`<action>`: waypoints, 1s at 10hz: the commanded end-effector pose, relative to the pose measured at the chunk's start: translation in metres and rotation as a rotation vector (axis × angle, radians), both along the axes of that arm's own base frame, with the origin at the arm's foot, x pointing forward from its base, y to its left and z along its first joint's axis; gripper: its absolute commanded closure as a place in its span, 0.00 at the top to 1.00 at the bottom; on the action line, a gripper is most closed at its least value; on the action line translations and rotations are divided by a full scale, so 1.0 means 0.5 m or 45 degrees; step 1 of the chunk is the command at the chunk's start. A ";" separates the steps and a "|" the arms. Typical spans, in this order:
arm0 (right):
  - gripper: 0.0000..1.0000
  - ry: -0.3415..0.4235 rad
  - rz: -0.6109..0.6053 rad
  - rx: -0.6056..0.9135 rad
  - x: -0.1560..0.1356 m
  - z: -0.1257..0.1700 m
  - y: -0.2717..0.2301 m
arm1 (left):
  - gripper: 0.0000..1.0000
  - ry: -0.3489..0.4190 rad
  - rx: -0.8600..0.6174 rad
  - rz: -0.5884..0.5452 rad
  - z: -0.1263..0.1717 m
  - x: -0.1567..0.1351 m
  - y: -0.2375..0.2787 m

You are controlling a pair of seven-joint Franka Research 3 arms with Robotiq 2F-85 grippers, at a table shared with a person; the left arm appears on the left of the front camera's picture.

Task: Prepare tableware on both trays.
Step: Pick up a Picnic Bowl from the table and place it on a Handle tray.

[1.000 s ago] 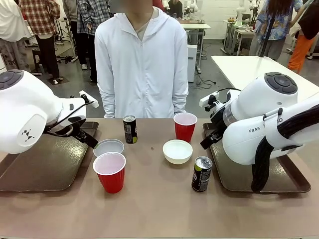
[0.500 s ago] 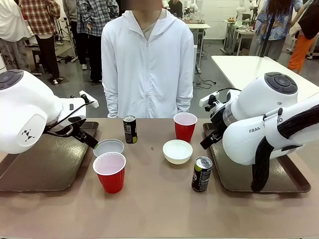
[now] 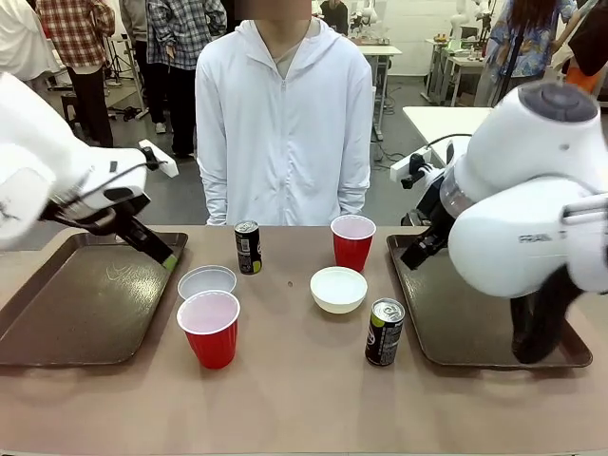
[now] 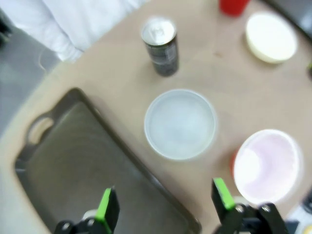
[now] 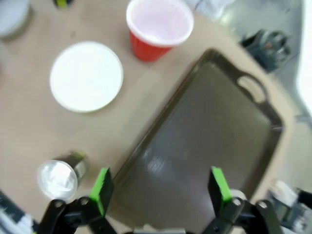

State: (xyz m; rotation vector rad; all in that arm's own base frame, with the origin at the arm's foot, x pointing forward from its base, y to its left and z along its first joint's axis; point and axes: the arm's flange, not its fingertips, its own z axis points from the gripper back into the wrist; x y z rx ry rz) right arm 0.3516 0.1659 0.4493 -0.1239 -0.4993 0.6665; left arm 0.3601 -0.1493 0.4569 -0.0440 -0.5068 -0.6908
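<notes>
Both arms have risen since the earlier frame; the left gripper (image 4: 163, 197) and the right gripper (image 5: 160, 187) hang with fingers apart, holding nothing; no step looks done yet; the left tray (image 3: 66, 313) and the right tray (image 3: 451, 328) are bare; the near cup (image 3: 210, 328), far cup (image 3: 353, 241), left bowl (image 3: 207, 281), right bowl (image 3: 338, 289), far can (image 3: 248, 247) and near can (image 3: 385, 332) stand upright on the table (image 3: 285, 399) between the trays.

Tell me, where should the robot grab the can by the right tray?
Probably around its middle, below the silver top, coming sideways from the right tray side. The can stands upright with room around it, so the open right gripper could straddle it.
</notes>
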 end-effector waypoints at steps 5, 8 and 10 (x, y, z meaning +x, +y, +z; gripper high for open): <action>1.00 0.185 0.032 -0.037 -0.128 0.061 0.028 | 1.00 0.126 0.001 -0.037 0.091 -0.095 0.042; 1.00 0.392 0.018 0.486 -0.027 0.016 -0.061 | 1.00 0.205 -0.192 -0.029 0.082 -0.069 0.080; 1.00 0.489 0.041 0.947 -0.011 -0.002 -0.194 | 1.00 0.301 -0.509 -0.001 0.061 -0.047 0.172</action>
